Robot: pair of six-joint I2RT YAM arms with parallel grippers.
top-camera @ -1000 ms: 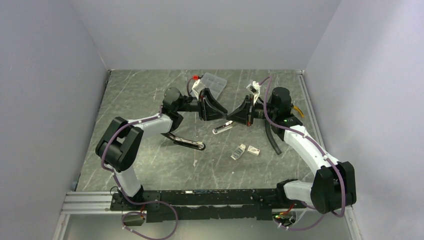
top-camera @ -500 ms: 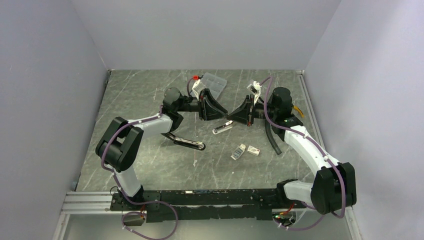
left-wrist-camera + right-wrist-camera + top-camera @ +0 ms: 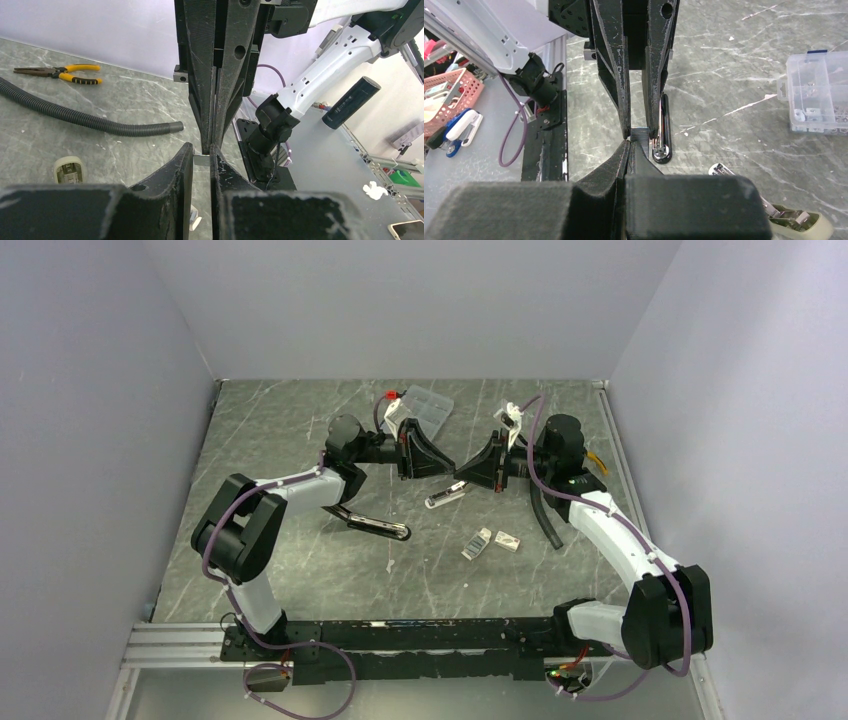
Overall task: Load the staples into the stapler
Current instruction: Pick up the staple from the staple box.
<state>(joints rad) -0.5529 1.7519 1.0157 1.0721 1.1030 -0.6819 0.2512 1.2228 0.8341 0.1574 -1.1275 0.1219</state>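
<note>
Above the stapler (image 3: 446,497), our left gripper (image 3: 201,150) jaws pinch the staple strip (image 3: 201,160); our right gripper (image 3: 629,144) jaws press together on it.

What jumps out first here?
The left gripper and right gripper meet tip to tip at mid-table. The right one's fingers are pressed shut on a small silvery strip of staples, with the left one's fingers either side of it. Nearer the bases, the white staple box lies in two pieces.
</note>
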